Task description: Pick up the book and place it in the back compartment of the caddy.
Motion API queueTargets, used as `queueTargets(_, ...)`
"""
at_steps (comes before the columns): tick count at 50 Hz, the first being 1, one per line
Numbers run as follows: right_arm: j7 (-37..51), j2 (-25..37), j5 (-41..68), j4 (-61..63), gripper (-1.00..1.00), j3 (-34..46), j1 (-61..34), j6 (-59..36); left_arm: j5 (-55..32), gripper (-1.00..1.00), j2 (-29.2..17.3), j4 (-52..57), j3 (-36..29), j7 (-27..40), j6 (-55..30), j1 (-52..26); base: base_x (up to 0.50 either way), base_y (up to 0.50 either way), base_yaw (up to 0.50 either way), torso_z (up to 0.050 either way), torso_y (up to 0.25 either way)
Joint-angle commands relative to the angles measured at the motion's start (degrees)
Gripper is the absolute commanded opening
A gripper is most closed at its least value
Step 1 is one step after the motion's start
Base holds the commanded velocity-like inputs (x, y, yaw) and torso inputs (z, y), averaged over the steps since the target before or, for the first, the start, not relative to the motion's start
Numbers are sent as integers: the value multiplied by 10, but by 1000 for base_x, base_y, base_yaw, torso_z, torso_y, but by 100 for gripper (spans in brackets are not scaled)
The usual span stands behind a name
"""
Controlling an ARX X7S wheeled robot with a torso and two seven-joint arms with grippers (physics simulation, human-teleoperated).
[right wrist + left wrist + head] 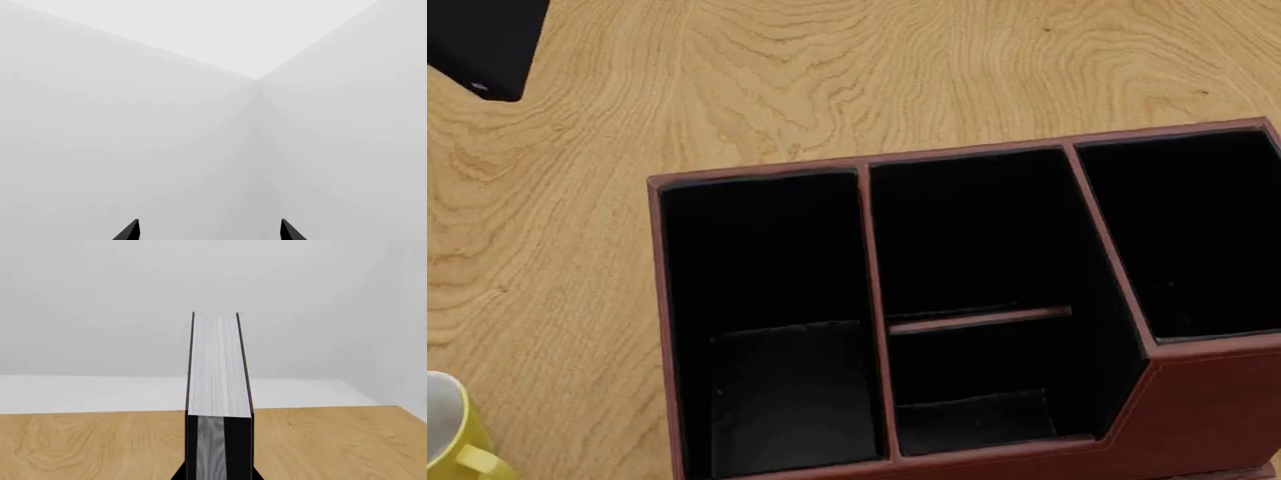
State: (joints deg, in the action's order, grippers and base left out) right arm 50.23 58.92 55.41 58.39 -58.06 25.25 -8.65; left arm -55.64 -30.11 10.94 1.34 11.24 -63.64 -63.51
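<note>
**Firmly gripped: book aloft in the left pincer**

Clamped between the dark fingers of the left gripper, the book stands on edge, white page block facing the wrist camera, black covers on either side, above the wooden table. In the head view a black corner of the book shows at the upper left, well apart from the caddy. The right gripper is spread wide with nothing between its tips, pointing at bare white walls. Inside the caddy, a thin cross divider bounds the back compartment. A yellow mug sits beside the caddy.
</note>
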Motion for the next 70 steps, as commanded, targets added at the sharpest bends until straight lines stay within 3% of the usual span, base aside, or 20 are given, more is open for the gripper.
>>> queueTargets(1,-1,-1,1,1,100,-4,4,1,-38,-100,-9,11,-2,-25,-15,-26,0,0,0,0,0)
queueTargets(35,-1,-2,9,1,100,-22,15,4,-83,-100,-4,33,-91,-91,-72,-104,0,0,0,0,2)
queueTargets(70,4,1,13,2,100,-31,26,8,-137,-100,27,61,-161,-108,-129,-186,0,0,0,0,2)
